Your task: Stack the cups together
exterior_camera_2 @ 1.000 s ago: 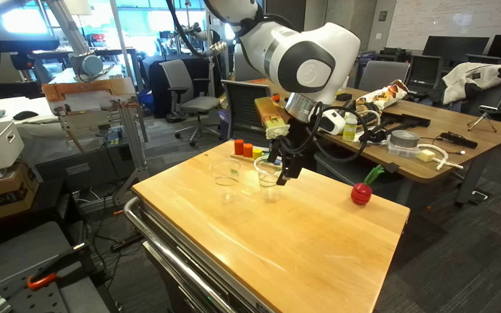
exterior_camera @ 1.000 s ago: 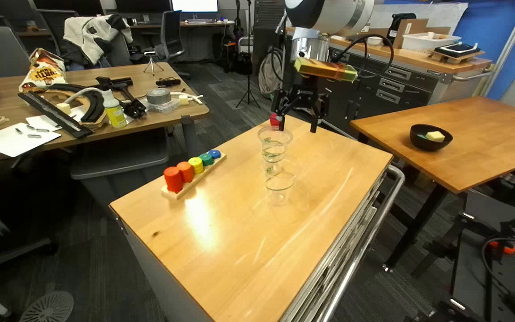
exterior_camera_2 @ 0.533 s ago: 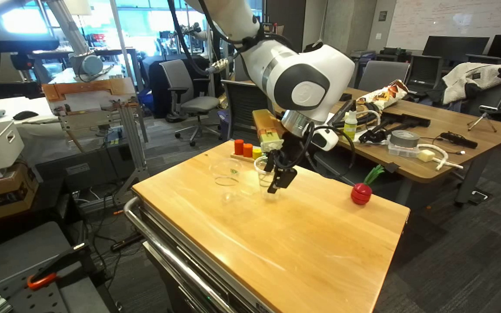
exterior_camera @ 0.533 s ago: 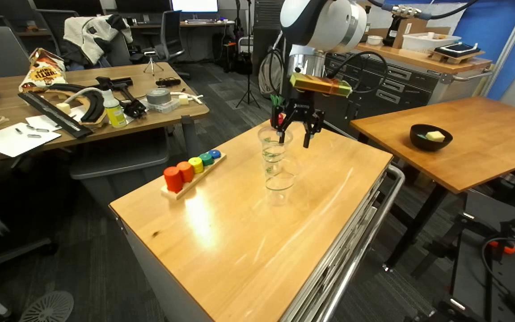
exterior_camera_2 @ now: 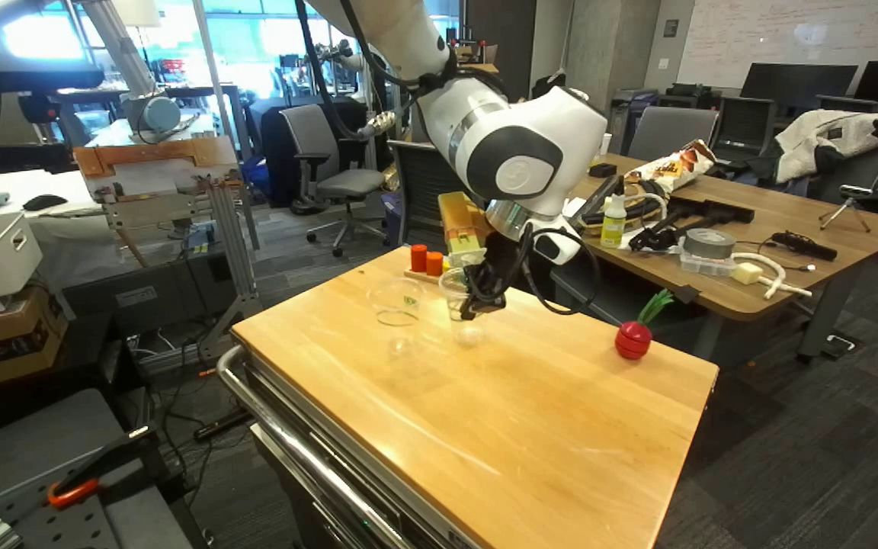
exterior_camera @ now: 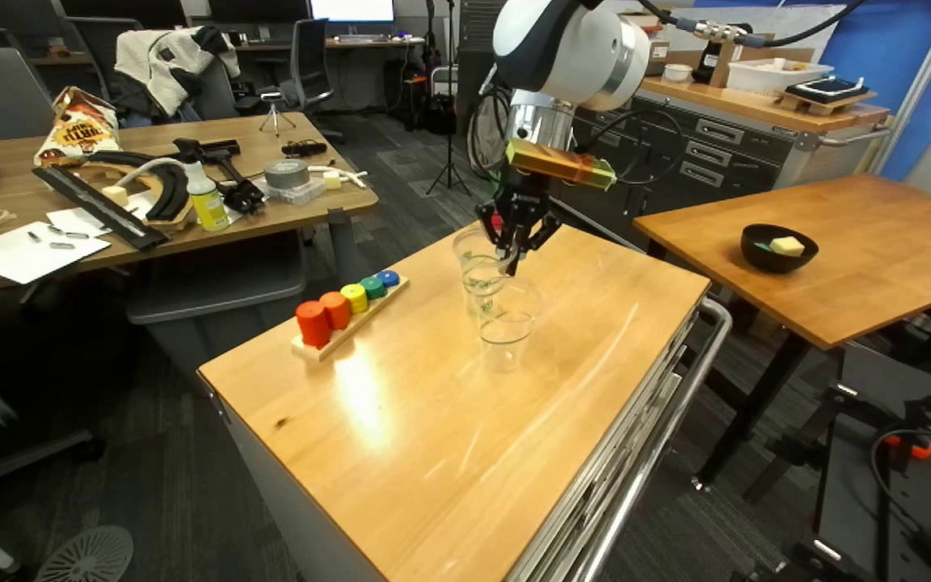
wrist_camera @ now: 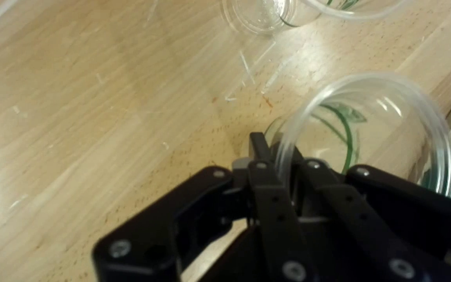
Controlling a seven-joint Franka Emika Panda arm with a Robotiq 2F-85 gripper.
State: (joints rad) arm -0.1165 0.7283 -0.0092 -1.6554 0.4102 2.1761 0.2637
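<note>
Two clear cups show on the wooden tabletop. My gripper (wrist_camera: 275,147) is shut on the wall of the farther cup (exterior_camera: 475,260), pinching it near the rim; that rim passes between the black fingers in the wrist view. This held cup (wrist_camera: 350,111) has a green print, and its lower part is partly covered by the fingers. Its base looks close to the tabletop, though whether it touches I cannot tell. Beside it the other cup (exterior_camera: 507,323) stands upright, apart from the fingers. In the wrist view this cup (wrist_camera: 350,8) is cut off at the top edge.
A wooden rack of coloured pegs (exterior_camera: 344,311) lies along the tabletop's edge, near the held cup. A red toy radish (exterior_camera_2: 633,340) stands toward a far corner. A metal rail (exterior_camera: 676,420) runs along one side. A black bowl (exterior_camera: 779,248) sits on a neighbouring table.
The gripper has come down and across toward the farther cup, and its jaws have closed on the cup's wall. That cup has shifted slightly toward the peg rack. The other cup has stayed put.
</note>
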